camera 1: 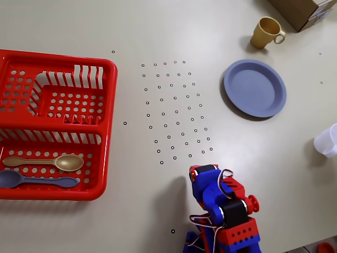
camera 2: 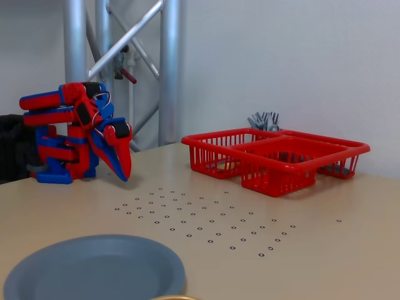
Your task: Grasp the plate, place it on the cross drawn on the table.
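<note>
The blue-grey plate (camera 1: 255, 87) lies flat on the table (camera 1: 158, 31) at the upper right of the overhead view. It also shows at the bottom left of the fixed view (camera 2: 94, 270). My gripper (camera 1: 202, 171) is folded back near the table's front edge, well away from the plate. In the fixed view the gripper (camera 2: 124, 174) points down just above the table, its jaws together and holding nothing. I cannot make out the cross in either view.
A yellow mug (camera 1: 266, 32) stands just beyond the plate. A red basket (camera 1: 52, 126) at the left holds a beige spoon (camera 1: 58, 162) and a blue-grey spoon (camera 1: 31, 180). A white cup (camera 1: 327, 141) and a cardboard box (camera 1: 303, 10) sit at the right. Ring dots (camera 1: 174, 110) mark the middle.
</note>
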You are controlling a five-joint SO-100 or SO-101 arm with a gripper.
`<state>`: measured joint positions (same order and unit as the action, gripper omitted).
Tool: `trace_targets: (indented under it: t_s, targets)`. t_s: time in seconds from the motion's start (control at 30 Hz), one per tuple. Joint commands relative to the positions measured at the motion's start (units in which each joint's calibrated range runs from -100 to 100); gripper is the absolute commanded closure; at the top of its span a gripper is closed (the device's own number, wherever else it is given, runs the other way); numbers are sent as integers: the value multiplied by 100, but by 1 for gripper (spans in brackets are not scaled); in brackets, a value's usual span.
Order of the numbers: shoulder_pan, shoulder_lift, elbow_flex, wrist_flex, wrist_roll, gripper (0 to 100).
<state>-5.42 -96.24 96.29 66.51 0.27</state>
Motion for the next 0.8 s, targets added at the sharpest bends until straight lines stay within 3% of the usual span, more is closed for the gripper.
trace_targets:
  t_s: [0.0, 0.77]
  targets:
    - [75, 38, -182, 50, 34, 100]
    - [68, 38, -182, 50, 39, 99]
